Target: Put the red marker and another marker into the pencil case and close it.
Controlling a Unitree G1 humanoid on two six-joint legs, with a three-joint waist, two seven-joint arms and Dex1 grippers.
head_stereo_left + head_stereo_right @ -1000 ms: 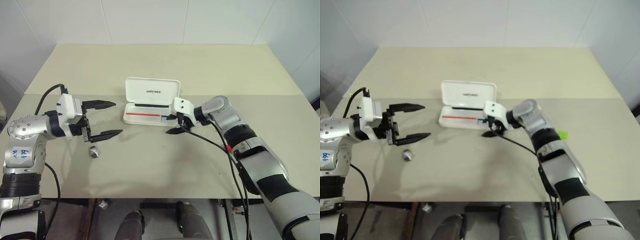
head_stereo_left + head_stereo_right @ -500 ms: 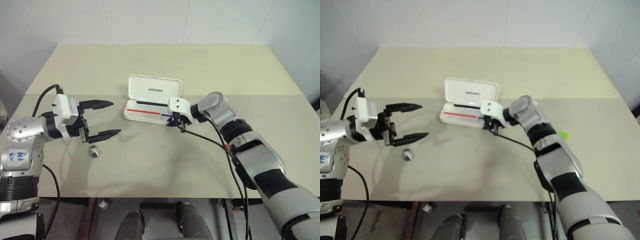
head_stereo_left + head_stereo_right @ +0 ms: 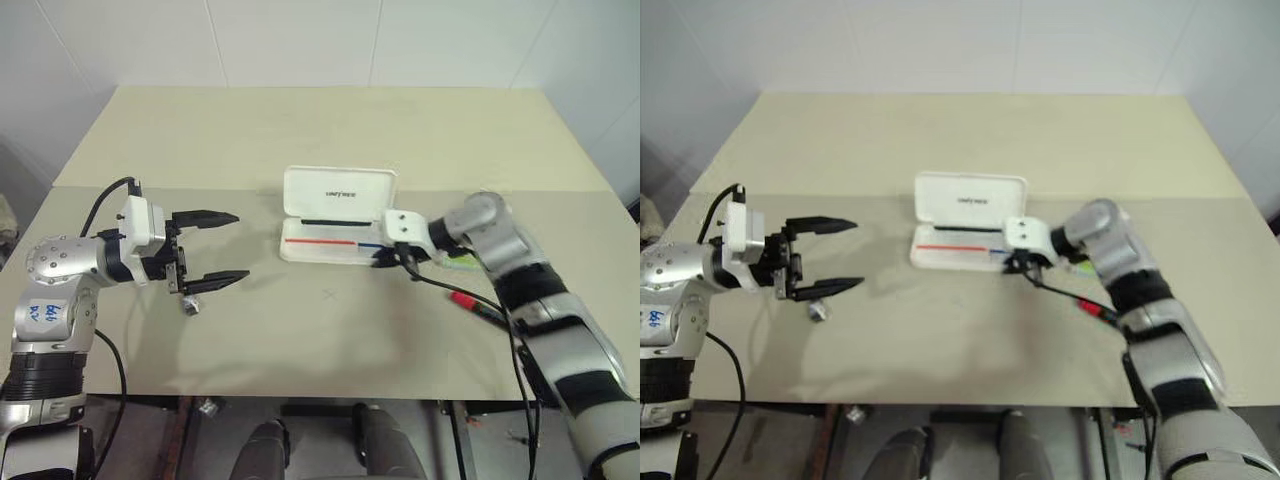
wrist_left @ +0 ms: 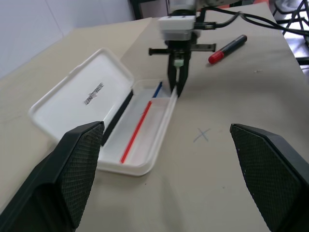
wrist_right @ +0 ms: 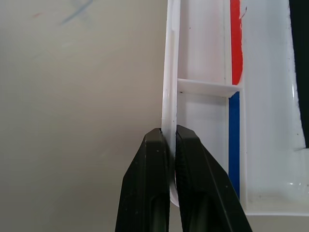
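Observation:
The white pencil case (image 3: 340, 190) lies open mid-table with its lid up and red and blue stripes inside. My right gripper (image 3: 385, 262) is shut on the case's front wall at its right end, and the right wrist view shows the thin rim (image 5: 170, 96) pinched between the fingers. The red marker (image 3: 478, 307) lies on the table to the right of the case, beside my right forearm. The lime-green highlighter (image 3: 462, 260) peeks out just behind that wrist. My left gripper (image 3: 238, 245) hovers open to the left of the case, holding nothing.
A small dark crumpled object (image 3: 188, 303) sits on the table just below my left gripper. A black cable (image 3: 440, 283) trails from my right wrist across the table near the red marker. The table's front edge (image 3: 320, 392) runs close below.
My right gripper closed on the case's front wall and dragged the case to the right. The red marker and highlighter have come into sight. The left gripper has barely moved.

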